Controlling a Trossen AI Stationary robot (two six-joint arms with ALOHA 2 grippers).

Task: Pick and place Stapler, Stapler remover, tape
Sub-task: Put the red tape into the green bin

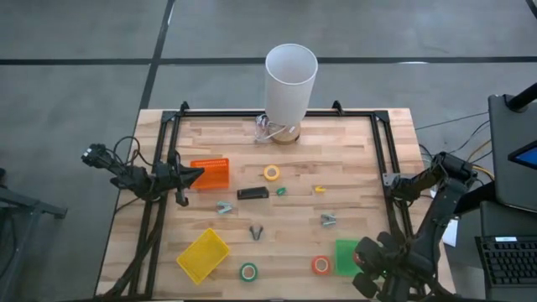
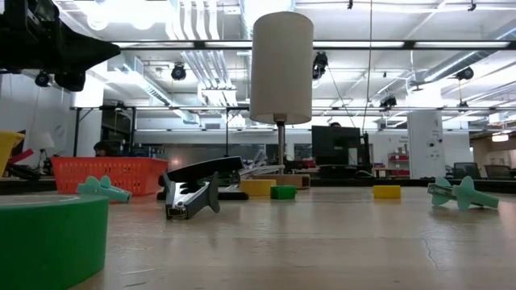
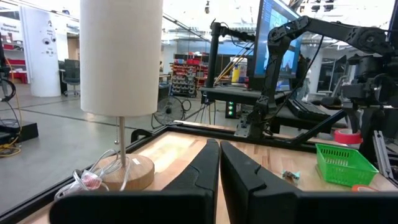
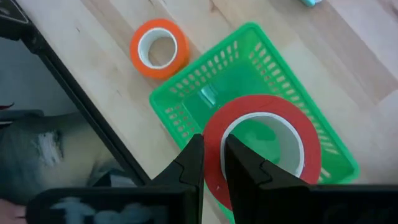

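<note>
Right gripper's (image 4: 213, 163) jaws are pinching the wall of a red tape ring (image 4: 261, 149) and hanging it right over the green basket (image 4: 273, 74), at the worktop's (image 1: 352, 168) near right corner. Left gripper's (image 3: 219, 163) jaws are pressed together on nothing, and that arm is just waiting over at the left edge beside the orange basket (image 1: 211, 173).

Progress-wise, it's looking early. The red ring isn't dropped yet, and the stapler (image 1: 252, 193) is lying out in the middle of the worktop, touched by nobody. Loose rings are sitting around too: a yellow tape ring (image 1: 272, 173) just past the stapler, a green tape ring (image 1: 248, 272) beside the yellow basket (image 1: 203, 255), and an orange tape ring (image 1: 321, 265) just beside the green basket. Teal and grey staple removers (image 1: 256, 232) are scattered about as well.

The right wrist view is the one best showing the red ring and the grip; from above the arm is hiding it. The overhead is giving the whole layout, and the low view is showing the stapler side-on with the lamp (image 2: 280, 68) behind.
</note>
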